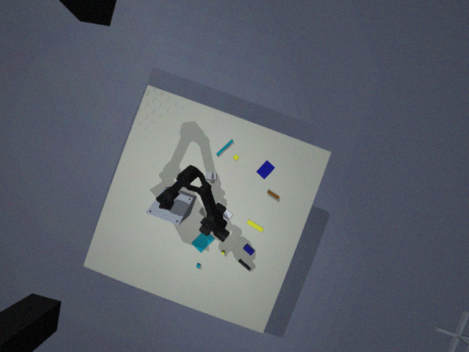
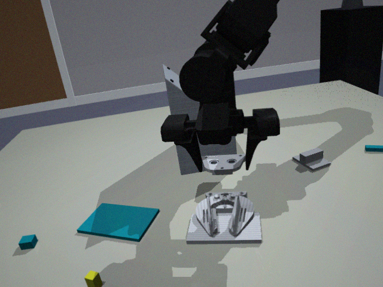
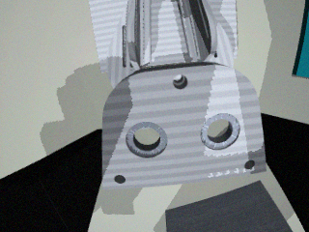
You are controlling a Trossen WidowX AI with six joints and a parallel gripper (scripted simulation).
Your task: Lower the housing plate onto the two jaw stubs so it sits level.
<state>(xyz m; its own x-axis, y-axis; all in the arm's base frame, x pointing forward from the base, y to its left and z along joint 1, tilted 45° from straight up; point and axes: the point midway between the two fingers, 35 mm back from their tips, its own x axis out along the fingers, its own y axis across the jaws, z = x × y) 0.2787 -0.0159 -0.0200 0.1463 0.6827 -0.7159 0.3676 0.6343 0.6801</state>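
Note:
The grey housing plate [image 2: 222,167] [image 3: 185,108], with two ringed holes and three small ones, is between the two black fingers. My gripper [image 2: 224,170] [image 3: 180,130] is shut on its sides and holds it up in the air, roughly level. The pale base [image 1: 228,215] [image 2: 193,236] [image 3: 103,34] stands below and nearer the exterior camera. Two upright jaws [image 2: 202,211] [image 2: 244,211] stand on it with a gap between them. In the wrist view the plate's rounded edge overlaps the near end of the base. The stubs are too small to tell apart clearly.
A grey stand [image 1: 210,176] [image 2: 312,163] is beyond the base. A tall sloped grey mount [image 1: 159,213] rises behind the gripper. A teal slab [image 1: 200,243] [image 2: 120,220], teal block [image 1: 198,265] [image 2: 27,241] and yellow block [image 1: 223,252] [image 2: 93,279] lie to one side.

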